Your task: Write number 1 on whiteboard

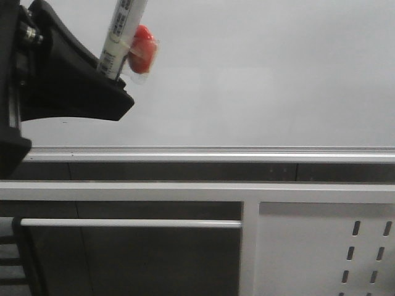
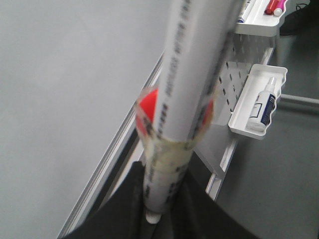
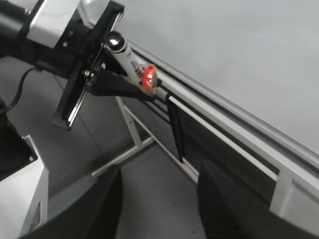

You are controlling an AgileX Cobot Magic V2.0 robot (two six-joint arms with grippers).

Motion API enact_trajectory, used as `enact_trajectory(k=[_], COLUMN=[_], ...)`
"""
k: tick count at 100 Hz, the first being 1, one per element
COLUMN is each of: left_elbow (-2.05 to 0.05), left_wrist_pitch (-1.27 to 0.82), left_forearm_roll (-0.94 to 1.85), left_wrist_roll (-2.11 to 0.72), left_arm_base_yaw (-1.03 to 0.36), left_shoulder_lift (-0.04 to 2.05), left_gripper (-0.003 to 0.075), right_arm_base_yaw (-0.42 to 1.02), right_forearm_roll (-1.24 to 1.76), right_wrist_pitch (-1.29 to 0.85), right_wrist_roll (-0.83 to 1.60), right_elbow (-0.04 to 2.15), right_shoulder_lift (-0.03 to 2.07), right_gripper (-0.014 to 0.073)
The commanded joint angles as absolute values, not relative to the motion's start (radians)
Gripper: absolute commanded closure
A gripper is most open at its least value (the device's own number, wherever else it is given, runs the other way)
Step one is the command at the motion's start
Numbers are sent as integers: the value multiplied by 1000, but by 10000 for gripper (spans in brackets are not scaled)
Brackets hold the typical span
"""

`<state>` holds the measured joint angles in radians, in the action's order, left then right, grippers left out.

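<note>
The whiteboard [image 1: 259,74] fills the upper part of the front view above its silver edge strip [image 1: 216,153], and no stroke of the number 1 can be made out on its bare surface. Near that strip, the left gripper [image 1: 114,77] is clamped on a white marker [image 1: 120,34] with a red piece [image 1: 142,49] taped to it; the marker's tip is cut off. The right gripper [image 3: 159,199] has its dark fingers [image 3: 99,204] spread apart.

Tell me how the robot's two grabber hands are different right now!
The left gripper is shut on a white marker with a red blob taped to it; the right gripper is open and holds nothing. The left one is up in front of the whiteboard; the right one is higher, beside the stand. Both have black fingers.
</note>
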<state>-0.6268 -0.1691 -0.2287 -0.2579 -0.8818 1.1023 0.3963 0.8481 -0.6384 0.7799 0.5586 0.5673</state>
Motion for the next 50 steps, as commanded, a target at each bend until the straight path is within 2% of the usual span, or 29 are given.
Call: enact_trajectory(k=[1,22,37,50], left_elbow=[-681,-683,-683,-683], left_wrist_pitch=[-170,-192,-192,-199], left_forearm_roll=[-242,-293,-314,-314], left_wrist_roll=[-255,-255,-255,-255], left_arm_base_yaw=[-898,-933,-956,-956], left_shoulder_lift=[1095,1097,1097,1097], left_gripper=[738,738,738,738], right_arm_base_yaw=[442,616,759,828], right_forearm_roll=[910,912,912,912], right_wrist_pitch=[-592,-401,-240,-116], right_wrist_roll=[860,884,884,884], right_elbow=[628,699,712,712], right_shoulder_lift=[673,816,905,941], right_gripper=[276,207,204,204])
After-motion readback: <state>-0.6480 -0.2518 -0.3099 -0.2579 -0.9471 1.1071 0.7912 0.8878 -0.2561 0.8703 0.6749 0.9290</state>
